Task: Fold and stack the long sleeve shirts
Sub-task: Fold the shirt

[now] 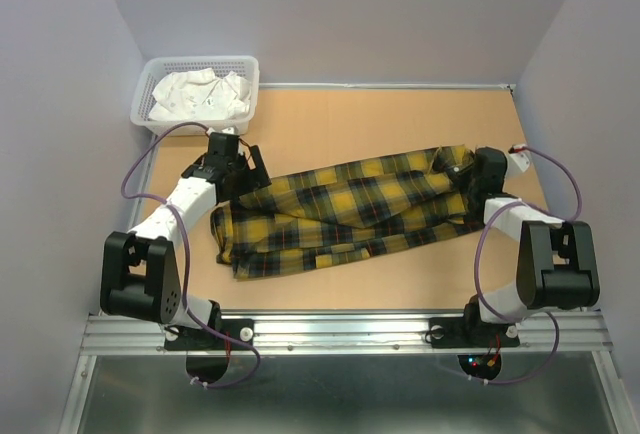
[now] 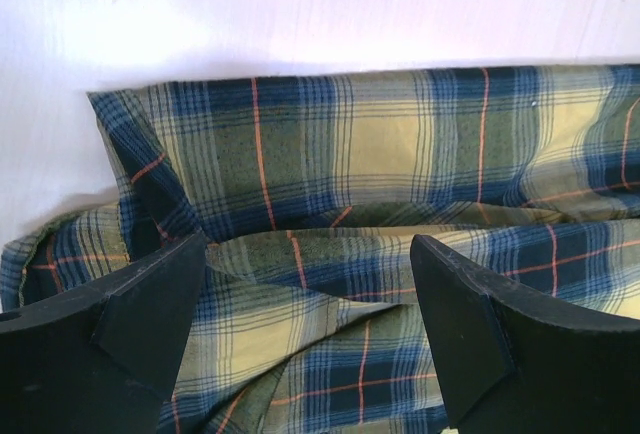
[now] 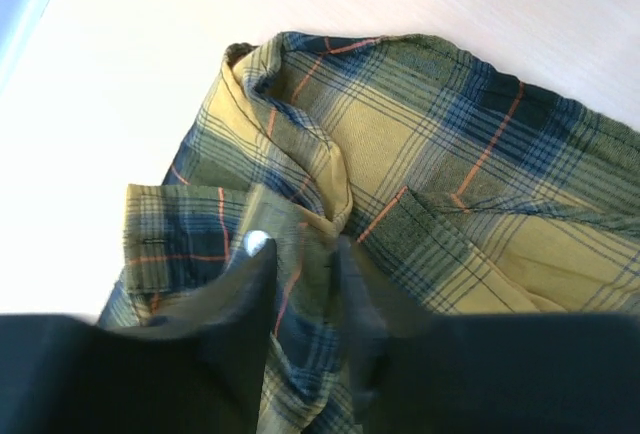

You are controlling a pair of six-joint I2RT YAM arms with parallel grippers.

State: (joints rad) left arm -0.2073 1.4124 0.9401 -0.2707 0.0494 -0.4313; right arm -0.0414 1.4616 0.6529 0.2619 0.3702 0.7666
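Right gripper (image 3: pixel 305 249) sat on the plaid shirt (image 1: pixel 340 214) at its right end, jaws narrowly apart with a fold between. Couldn't tell if it gripped. Left gripper (image 2: pixel 310 244) gaped wide over the left end, holding nothing. Shirt lay bunched mid-table, long axis left-right, right end farther back. The right wrist view showed a button (image 3: pixel 257 244). Bare table (image 1: pixel 380 114) ran behind it to the far edge, with a basket (image 1: pixel 245 66) at the far-left corner.
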